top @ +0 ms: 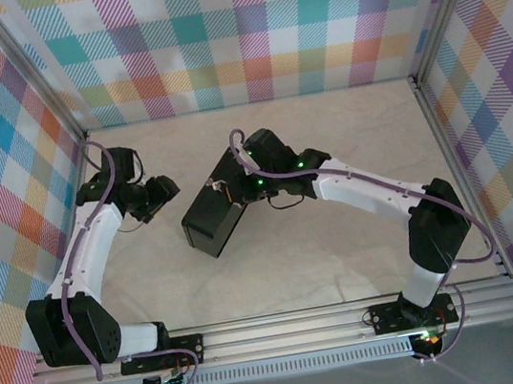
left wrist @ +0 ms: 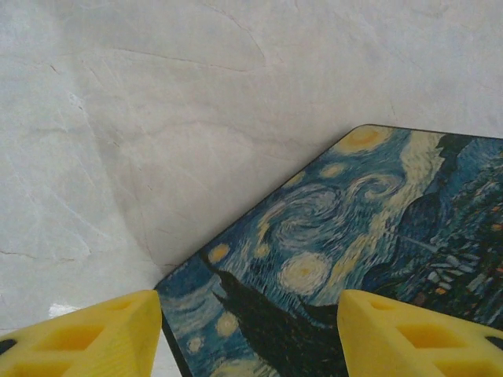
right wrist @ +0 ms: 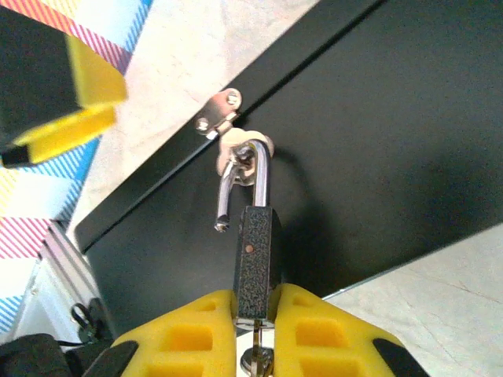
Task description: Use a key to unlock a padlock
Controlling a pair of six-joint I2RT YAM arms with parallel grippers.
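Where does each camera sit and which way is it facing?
Top external: above and behind the robot, looking down on the table; left arm and right arm reach toward the black box.
Left wrist: looks down past the open left gripper at the box's painted lid.
Right wrist: looks along the right gripper, shut on the padlock at the box's hasp, key in its base.
Shared: both wrist views show the box.

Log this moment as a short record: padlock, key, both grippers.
padlock: hangs on the hasp of the black box; shackle open, one end free
key: in the padlock's base
right gripper: shut on the padlock's lower end
left gripper: open, empty, facing the painted lid
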